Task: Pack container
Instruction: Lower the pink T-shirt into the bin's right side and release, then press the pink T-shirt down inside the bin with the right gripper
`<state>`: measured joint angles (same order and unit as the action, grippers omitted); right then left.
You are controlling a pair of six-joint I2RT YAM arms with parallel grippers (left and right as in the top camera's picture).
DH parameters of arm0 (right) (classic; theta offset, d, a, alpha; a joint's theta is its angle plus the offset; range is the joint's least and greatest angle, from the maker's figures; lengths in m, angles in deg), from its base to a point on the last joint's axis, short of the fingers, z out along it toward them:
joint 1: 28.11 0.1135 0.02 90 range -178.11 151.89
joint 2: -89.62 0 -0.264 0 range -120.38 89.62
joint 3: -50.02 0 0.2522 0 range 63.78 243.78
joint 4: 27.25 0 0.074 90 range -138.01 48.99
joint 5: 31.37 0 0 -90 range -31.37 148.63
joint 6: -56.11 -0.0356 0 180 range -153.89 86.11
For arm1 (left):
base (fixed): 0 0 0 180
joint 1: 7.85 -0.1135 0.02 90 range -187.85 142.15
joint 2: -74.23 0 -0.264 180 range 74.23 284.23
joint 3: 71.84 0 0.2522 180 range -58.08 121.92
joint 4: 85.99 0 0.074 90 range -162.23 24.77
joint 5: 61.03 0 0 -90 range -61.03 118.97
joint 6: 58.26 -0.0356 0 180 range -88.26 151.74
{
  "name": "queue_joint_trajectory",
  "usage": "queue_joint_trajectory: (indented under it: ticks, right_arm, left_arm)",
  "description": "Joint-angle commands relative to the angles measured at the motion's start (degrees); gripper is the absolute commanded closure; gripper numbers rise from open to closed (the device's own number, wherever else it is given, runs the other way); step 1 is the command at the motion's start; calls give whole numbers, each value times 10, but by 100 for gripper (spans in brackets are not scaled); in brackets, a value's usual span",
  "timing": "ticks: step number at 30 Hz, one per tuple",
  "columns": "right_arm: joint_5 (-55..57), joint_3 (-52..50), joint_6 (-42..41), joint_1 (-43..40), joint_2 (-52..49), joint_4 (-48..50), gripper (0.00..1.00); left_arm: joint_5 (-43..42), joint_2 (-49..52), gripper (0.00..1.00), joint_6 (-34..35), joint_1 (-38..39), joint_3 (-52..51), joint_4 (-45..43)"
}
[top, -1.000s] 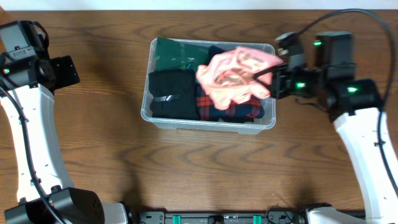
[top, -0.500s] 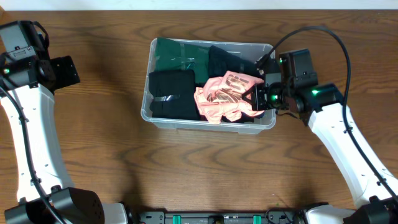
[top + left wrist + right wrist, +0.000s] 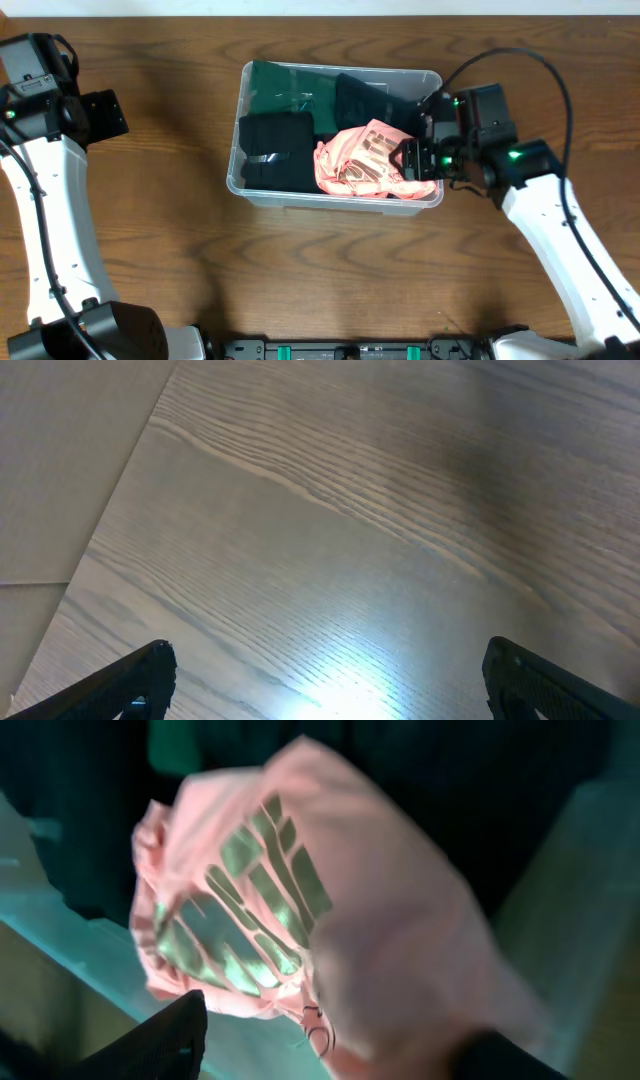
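Note:
The clear container (image 3: 243, 182) sits at the middle of the wooden table, holding folded clothes. A pink garment (image 3: 362, 160) with a printed pattern lies crumpled on top at its right front. My right gripper (image 3: 413, 160) is inside the container's right end, right against that cloth. In the right wrist view the pink garment (image 3: 300, 900) fills the space ahead, and my right gripper (image 3: 330, 1055) has its jaws wide apart with the cloth's edge loose between them. My left gripper (image 3: 100, 115) hangs open over bare wood at far left, with dark fingertips (image 3: 140, 675) spread wide.
Inside the container lie a green garment (image 3: 285, 85) at the back left, a black folded one (image 3: 275, 148) at the front left and a dark one (image 3: 362, 100) at the back right. The container wall (image 3: 70, 955) runs just beside my right fingers.
My right arm came down and carried the pink garment from above the container into its right front. The right jaws have opened. The left arm has not moved.

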<state>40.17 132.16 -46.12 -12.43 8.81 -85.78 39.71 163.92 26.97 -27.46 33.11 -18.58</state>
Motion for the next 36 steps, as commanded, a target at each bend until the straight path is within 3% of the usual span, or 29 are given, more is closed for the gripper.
queue_joint_trajectory:
  ticks: [1,9,12,16,18,24,29,31,36]
  right_arm:
    - [40,57,21,5,26,-7,33]
    - [41,64,30,8,-2,-7,43]
    - [41,61,31,17,-31,-8,55]
    - [42,57,31,38,-87,-7,78]
    - [41,57,31,48,-117,-9,83]
    - [71,57,31,69,-189,-11,82]
    - [80,77,31,59,-166,-19,80]
    - [82,95,39,53,-145,-32,72]
    - [123,174,42,22,-75,-101,41]
  left_arm:
    - [5,2,2,-6,-1,-2,1]
    - [5,2,2,-6,-1,-2,1]
    - [5,2,2,-6,-1,-2,1]
    - [5,2,2,-6,-1,-2,1]
    - [5,2,2,-6,-1,-2,1]
    - [5,2,2,-6,-1,-2,1]
    - [5,2,2,-6,-1,-2,1]
    - [5,2,2,-6,-1,-2,1]
    - [5,2,2,-6,-1,-2,1]
